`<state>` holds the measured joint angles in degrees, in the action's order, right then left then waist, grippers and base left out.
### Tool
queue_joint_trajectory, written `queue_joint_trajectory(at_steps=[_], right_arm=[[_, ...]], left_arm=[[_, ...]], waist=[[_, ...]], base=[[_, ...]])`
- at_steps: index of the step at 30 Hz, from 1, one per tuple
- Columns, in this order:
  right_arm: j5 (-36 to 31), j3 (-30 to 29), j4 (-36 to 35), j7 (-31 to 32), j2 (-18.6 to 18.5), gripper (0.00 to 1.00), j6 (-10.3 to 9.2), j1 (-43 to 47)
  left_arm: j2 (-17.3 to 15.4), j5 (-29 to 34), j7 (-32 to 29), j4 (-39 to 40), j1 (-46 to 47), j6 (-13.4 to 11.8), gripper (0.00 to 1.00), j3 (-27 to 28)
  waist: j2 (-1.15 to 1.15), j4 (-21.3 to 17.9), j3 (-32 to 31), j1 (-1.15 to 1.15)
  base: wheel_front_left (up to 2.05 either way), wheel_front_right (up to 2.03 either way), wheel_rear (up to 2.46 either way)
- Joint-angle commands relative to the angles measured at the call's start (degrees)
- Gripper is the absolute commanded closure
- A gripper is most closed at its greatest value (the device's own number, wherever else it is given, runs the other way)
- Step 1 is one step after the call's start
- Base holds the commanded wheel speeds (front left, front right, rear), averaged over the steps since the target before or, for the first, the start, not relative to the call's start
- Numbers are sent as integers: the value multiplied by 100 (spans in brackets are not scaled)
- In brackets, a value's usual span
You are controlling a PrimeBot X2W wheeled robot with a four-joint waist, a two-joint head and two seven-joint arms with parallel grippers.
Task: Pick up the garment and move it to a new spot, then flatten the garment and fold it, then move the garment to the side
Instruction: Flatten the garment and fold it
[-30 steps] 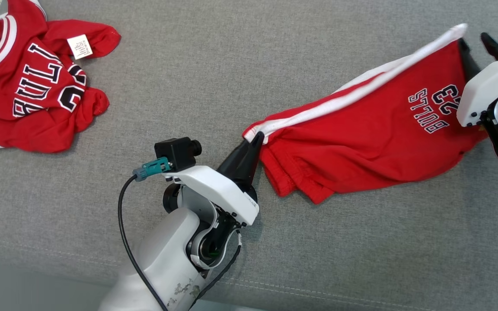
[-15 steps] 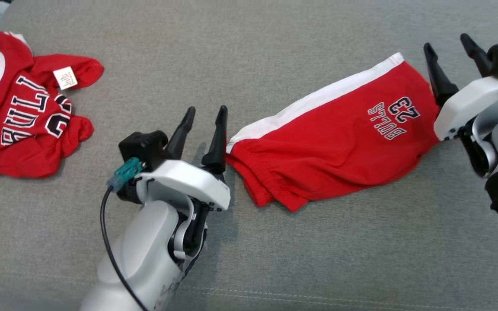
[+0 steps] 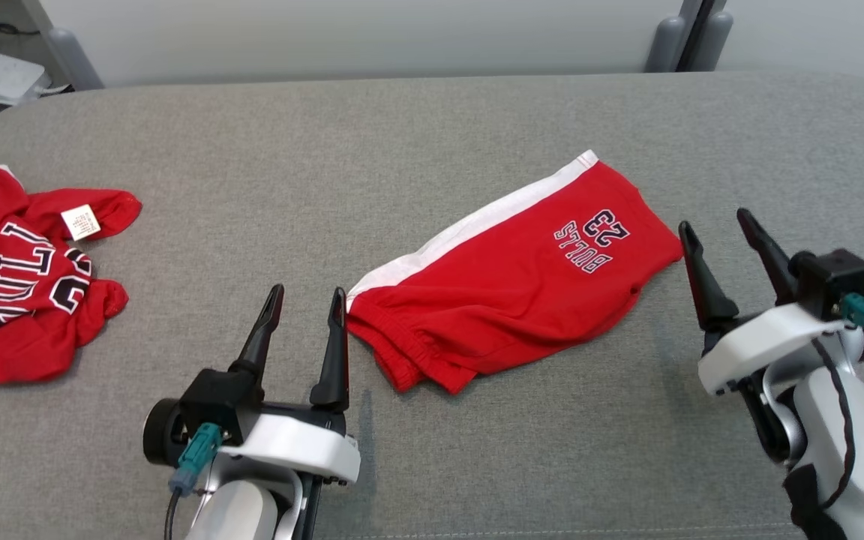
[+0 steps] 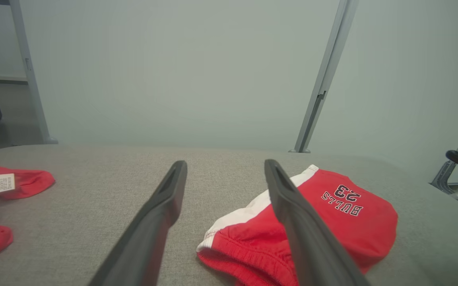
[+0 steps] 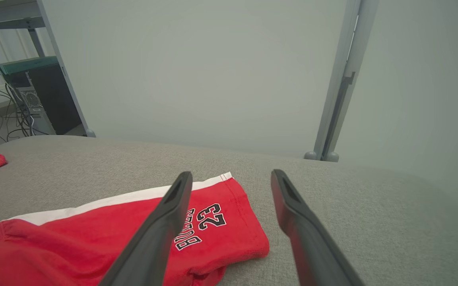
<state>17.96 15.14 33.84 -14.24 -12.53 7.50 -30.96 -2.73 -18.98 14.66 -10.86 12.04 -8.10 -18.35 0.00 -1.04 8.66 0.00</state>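
- Now both claws are off the cloth: a second ago the left gripper [image 3: 308, 291] pinched the gathered end of the red shorts [image 3: 507, 300] and the right gripper [image 3: 713, 220] had the printed end, with the cloth stretched between them. Half a second ago both were already open.
- Left gripper: fingers spread wide, nothing between them. The finger nearer the shorts stands just beside the white-striped corner; can't tell whether it touches.
- Right gripper: fingers also wide apart and empty. Its nearer fingertip sits just beside the hem corner of the printed end; contact can't be judged from here either.
- Shorts: slack on the grey cushion [image 3: 402, 135], between the two grippers, running diagonally. The white side stripe is on the far edge. The "BULLS 23" print is near the right gripper's end, upside down from the robot's side. The gathered end by the left gripper is a bit bunched.
- The head camera has moved too: the cushion's far edge and the pale wall [image 3: 372, 37] now show behind it, so ignore the overall shift in layout.
- A red jersey [image 3: 19, 300] lies crumpled at the far left of the cushion, well apart from the shorts, with its white label [image 3: 81, 222] facing up.
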Motion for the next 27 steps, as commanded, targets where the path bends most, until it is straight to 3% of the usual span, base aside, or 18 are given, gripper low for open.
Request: queue_joint_trajectory(at_steps=[1, 16, 27], right_arm=[[-91, -65, -330, -75, 113, 0, -1, 332], [-139, -989, -1535, -75, 517, 0, -1, 2322], [-155, -1135, -1677, -75, 583, 0, -1, 2627]], left_arm=[[-23, 160, 33, 238, -108, 52, 0, 276], [-16, 610, 33, 957, -1164, -59, 0, 399], [-15, 715, 33, 1055, -1301, -96, 0, 356]], waist=[[0, -188, -226, 0], [0, -410, -734, 0], [0, -341, -696, 0]], base=[[0, 0, 0], [0, 0, 0], [0, 0, 0]])
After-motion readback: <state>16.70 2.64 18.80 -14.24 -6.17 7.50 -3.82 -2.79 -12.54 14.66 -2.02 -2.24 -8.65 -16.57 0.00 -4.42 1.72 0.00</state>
